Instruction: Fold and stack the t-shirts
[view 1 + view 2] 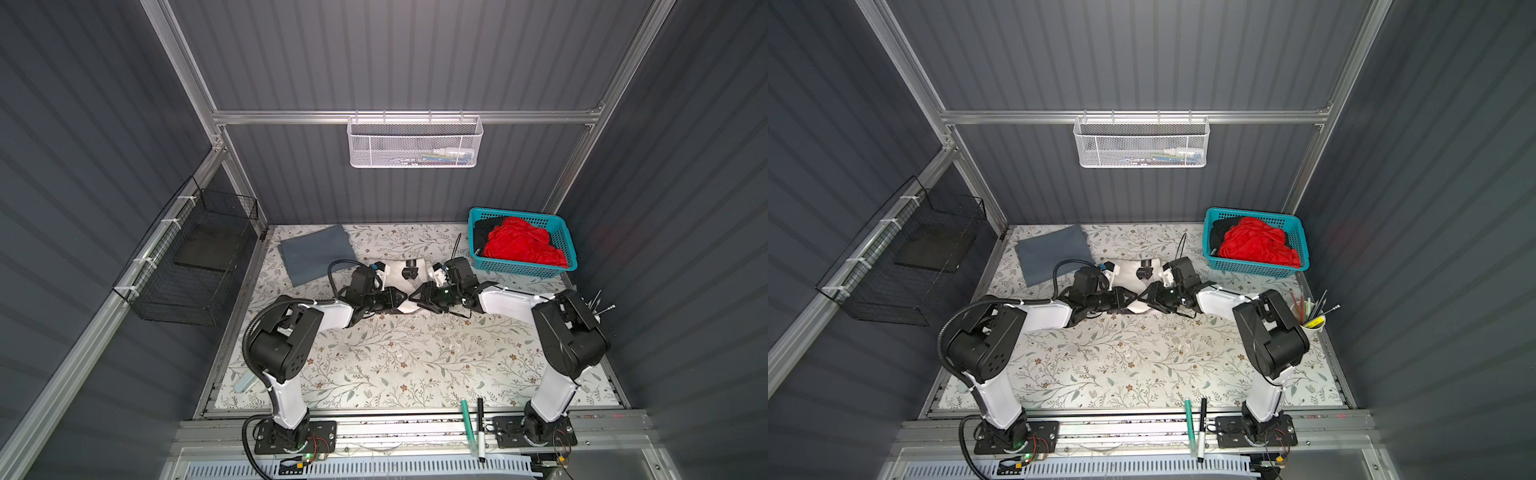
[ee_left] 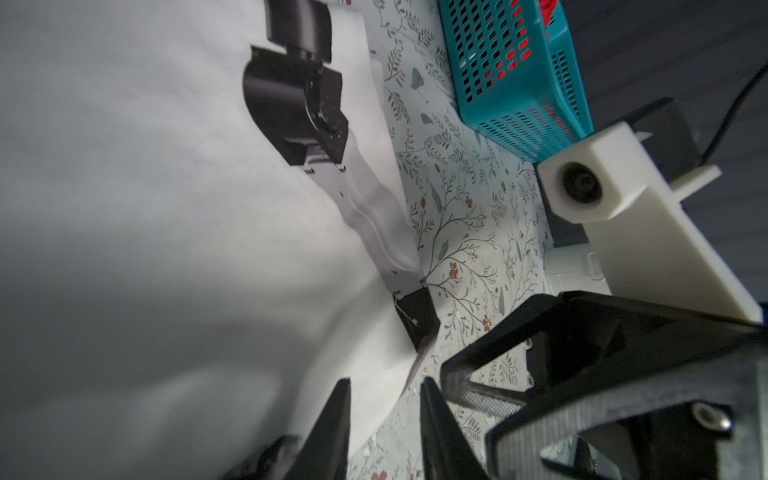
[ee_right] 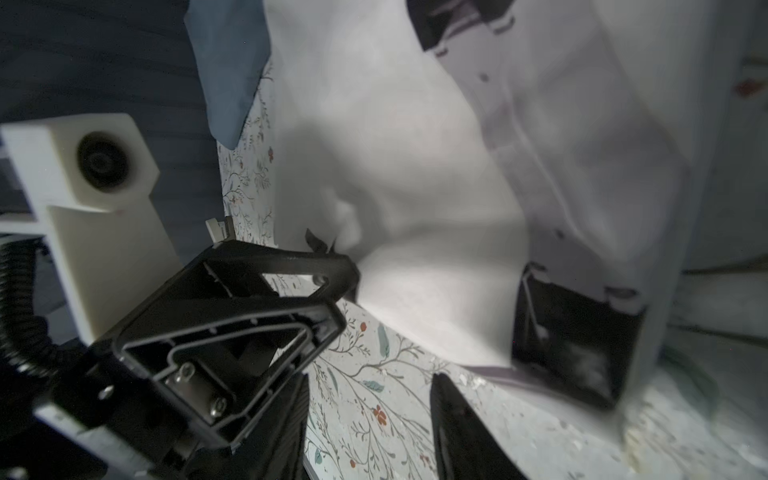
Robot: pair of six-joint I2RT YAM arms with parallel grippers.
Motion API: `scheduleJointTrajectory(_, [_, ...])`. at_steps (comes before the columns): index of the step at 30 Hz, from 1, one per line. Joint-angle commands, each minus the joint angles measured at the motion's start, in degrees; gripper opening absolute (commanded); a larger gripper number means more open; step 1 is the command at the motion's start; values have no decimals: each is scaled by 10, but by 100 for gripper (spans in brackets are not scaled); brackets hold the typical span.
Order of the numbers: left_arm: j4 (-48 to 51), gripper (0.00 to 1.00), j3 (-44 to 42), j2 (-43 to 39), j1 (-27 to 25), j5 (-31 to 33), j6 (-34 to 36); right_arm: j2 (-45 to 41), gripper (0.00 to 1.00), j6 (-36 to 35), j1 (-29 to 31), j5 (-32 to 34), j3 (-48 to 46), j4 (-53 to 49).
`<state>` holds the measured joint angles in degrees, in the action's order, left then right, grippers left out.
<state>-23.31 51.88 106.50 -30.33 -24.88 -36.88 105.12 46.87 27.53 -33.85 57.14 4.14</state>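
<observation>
**Bimanual fold, working stage.** The off-white t-shirt (image 1: 1129,281), bearing a black printed graphic, lies at the middle of the floral-covered worktop (image 1: 395,365), toward its far half, and appears already partly folded. Both arms reach inward so that their claws meet almost tip to tip at the shirt's near edge. From this position a hem can be taken at two neighbouring points and carried over.

The left claw (image 2: 386,399) is slightly spread. Its tips straddle the cloth's edge, with shirt fabric and bare covering both visible between them, and no pinch is evident. The right claw (image 3: 370,386) is spread wider just beside the hem, with only the patterned covering in its gap.

The slate-grey t-shirt (image 1: 316,257) rests folded flat at the far left corner, apart from the work, and probably serves as the base of the stack. The red t-shirt (image 1: 519,245) and black t-shirt (image 1: 484,232) lie crumpled in the teal basket (image 1: 528,269) at the far right, evidently awaiting their turn. The task appears less than half done.
</observation>
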Motion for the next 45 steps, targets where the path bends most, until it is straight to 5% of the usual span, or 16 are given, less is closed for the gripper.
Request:
scheduleJointTrajectory(1, [33, 29, 2, 6, 3, 66, -18, 0, 50, 19, -3, 26, -34, -2])
scheduleJointTrajectory(8, [53, 32, -46, -29, 6, 98, -12, -20, 50, 10, -26, 51, -86, -32])
scheduleJointTrajectory(12, [91, 34, -75, -115, 29, 91, 15, -47, 50, -7, -38, 62, -101, -61])
scheduleJointTrajectory(16, [206, 44, -62, -205, 77, 102, 63, -94, 51, -43, -39, 91, -93, -121])
scheduleJointTrajectory(19, [278, 63, -32, -224, 119, 97, 100, -124, 53, -70, -35, 105, -68, -155])
scheduleJointTrajectory(22, [306, 75, 2, -198, 147, 32, 129, -130, 55, -105, -21, 117, -13, -179])
scheduleJointTrajectory(26, [310, 76, 39, -144, 176, 12, 126, -88, 57, -131, -5, 119, 71, -190])
scheduleJointTrajectory(35, [311, 78, 102, -37, 241, -79, 87, 79, 83, -152, 11, 117, 254, -215])
scheduleJointTrajectory(45, [331, 81, 122, 23, 241, -113, 117, 139, 94, -143, 10, 139, 272, -226])
